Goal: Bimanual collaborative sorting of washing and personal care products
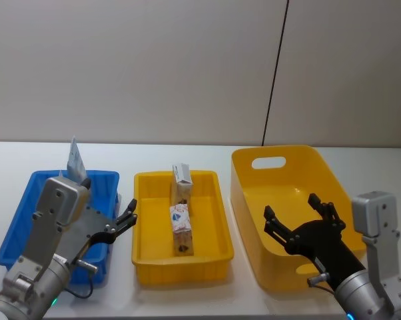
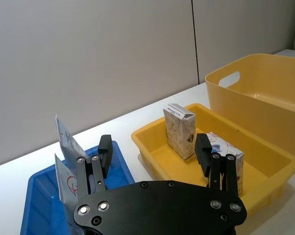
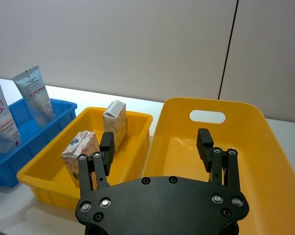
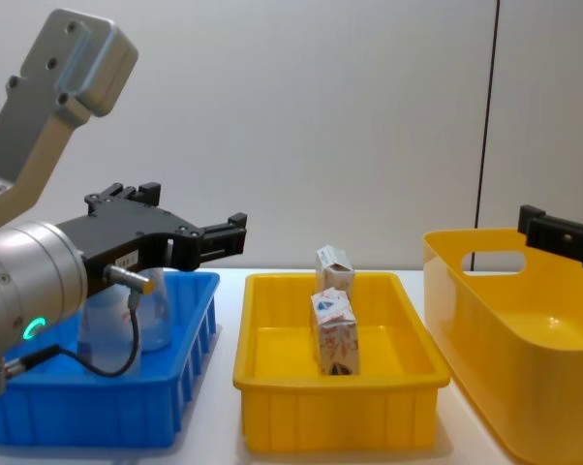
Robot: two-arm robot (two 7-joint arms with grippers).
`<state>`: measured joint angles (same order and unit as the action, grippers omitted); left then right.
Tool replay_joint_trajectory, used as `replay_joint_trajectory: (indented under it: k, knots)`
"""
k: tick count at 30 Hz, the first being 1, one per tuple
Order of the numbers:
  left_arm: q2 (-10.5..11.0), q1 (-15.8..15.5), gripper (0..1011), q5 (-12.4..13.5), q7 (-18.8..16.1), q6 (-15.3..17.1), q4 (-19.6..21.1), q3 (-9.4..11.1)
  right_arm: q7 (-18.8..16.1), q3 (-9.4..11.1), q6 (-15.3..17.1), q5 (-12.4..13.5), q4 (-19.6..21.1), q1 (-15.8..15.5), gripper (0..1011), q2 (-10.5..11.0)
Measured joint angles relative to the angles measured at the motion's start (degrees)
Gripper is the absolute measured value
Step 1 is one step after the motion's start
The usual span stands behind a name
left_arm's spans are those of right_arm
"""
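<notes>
Three bins: in a row on a white table; from the robot's side, blue bin (image 1: 20, 220) left, tray (image 1: 150, 220) middle, tub (image 1: 300, 170) right.
Tub: the biggest, deep and yellow, with a handle slot; nothing in it that I can see.
Blue bin: shallow, with one pouch toward its far end and the other nearer the middle.
Tray: yellow and low-walled, holding both cartons.
Left gripper (image 1: 124, 223): above the blue bin's near right corner, pointing toward the tray; jaws spread wide, nothing between them.
Right gripper (image 1: 290, 207): over the near part of the tub; jaws apart, also empty.
Pouches (image 3: 35, 95): two, standing upright and close together.
Rear carton (image 1: 182, 175): upright at the tray's far end.
Near carton (image 1: 180, 223): upright mid-tray, just in front of the other; I can't tell if they touch.
Step, my guess: both arms still before a reach, most likely by the left gripper toward the near carton.
Doing it well: come down from above, clear of the tray wall. Set the jaws across the carton's flat sides below the gable and centre them so it doesn't tip into its neighbour. Close gently, since the card would crush. Keep the other arm over the tub, out of the path.
</notes>
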<state>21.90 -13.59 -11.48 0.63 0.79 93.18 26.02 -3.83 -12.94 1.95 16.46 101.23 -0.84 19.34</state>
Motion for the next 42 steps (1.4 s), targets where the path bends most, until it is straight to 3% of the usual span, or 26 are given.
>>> replay_joint_trajectory:
  k: [42]
  knots:
    - [0.0, 0.0, 1001, 0.0, 0.0, 0.0, 0.0, 0.0, 0.0, 0.0, 0.0, 0.0, 0.0, 0.0, 1004, 0.0]
